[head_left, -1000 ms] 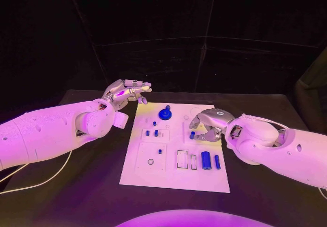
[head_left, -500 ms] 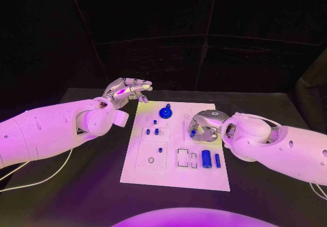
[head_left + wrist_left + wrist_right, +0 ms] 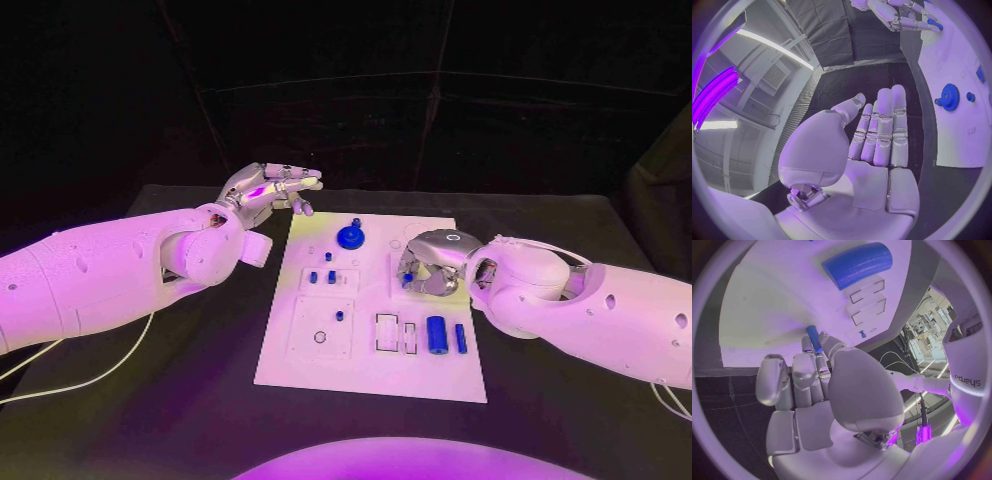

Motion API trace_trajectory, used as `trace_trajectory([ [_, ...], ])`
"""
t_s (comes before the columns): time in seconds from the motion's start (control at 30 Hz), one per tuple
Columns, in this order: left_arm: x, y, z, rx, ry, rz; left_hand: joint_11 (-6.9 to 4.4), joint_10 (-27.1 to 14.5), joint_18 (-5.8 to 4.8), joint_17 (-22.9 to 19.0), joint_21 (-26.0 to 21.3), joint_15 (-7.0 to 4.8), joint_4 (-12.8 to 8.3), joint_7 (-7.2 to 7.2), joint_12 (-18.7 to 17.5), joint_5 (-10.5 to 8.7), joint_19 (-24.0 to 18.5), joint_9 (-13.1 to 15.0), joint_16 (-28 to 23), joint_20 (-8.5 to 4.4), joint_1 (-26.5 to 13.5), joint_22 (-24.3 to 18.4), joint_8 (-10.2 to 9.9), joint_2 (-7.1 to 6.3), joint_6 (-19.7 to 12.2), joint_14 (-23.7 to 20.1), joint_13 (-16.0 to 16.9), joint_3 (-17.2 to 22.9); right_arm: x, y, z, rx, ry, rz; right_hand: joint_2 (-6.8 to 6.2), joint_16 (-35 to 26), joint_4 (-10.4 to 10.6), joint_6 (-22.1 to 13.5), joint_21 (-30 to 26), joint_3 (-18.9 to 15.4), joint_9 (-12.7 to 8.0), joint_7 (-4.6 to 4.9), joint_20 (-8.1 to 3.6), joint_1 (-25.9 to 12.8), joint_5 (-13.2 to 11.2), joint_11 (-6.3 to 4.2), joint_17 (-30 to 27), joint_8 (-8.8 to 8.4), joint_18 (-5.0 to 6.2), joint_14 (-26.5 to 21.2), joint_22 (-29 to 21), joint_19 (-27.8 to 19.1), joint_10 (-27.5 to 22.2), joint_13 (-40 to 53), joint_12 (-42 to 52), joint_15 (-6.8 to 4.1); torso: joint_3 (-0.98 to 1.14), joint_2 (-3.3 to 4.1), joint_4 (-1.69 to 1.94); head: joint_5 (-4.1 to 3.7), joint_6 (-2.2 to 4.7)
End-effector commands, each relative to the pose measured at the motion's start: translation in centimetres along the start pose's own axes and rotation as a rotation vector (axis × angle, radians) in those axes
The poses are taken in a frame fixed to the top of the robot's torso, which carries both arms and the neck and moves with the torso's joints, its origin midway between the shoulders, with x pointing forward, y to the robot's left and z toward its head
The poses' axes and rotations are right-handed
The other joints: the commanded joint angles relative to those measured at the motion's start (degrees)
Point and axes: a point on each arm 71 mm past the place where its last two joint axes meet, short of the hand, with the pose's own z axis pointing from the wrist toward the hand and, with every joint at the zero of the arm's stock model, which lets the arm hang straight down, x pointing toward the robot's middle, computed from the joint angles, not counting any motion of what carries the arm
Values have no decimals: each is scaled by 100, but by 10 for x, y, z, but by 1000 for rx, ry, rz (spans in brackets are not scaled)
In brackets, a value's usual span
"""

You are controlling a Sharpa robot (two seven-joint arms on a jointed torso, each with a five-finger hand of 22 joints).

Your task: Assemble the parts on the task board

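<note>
Black counter carrying white task board. Left hand off board's far left corner, fingers straight, side by side, holding nothing. Right hand over board, fingers pinching small blue peg. "sharpa" printed on arm.

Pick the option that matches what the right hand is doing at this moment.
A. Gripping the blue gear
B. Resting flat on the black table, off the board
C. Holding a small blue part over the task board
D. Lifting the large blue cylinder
C. The right hand pinches a small blue part in its fingers above the task board; the blue gear and the large blue cylinder lie untouched.
</note>
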Motion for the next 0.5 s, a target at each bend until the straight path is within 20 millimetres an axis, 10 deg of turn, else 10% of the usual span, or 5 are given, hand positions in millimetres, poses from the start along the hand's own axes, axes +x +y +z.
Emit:
trace_trajectory([
  [0.03, 1, -1, 0, 4, 10, -8, -14, -36, 70, -5, -37, -27, 7, 16, 37, 13, 49, -9, -34, -1, 41, -6, 5, -3, -3, 5, -10, -31, -10, 1, -3, -21, -120, 11, 119, 37, -51, 88, 39, 112, 40, -18, -19, 96, -48, -32, 5, 57, -40, 106, 40, 44, 108, 16, -32, -46, 1, 0, -3, 12, -8],
  [0.5, 0, -1, 0, 2, 7, -7, -14, -36, 70, -5, -37, -27, 7, 16, 37, 13, 49, -9, -34, -1, 41, -6, 5, -3, -3, 5, -10, -31, -22, 5, -28, -53, -172, 133, 33, 13, -228, 54, 34, 401, 19, 34, -19, 143, -65, 1, -55, 1, -35, 61, 30, -1, 150, 6, -218, -25, -1, -8, -1, 63, 18],
])
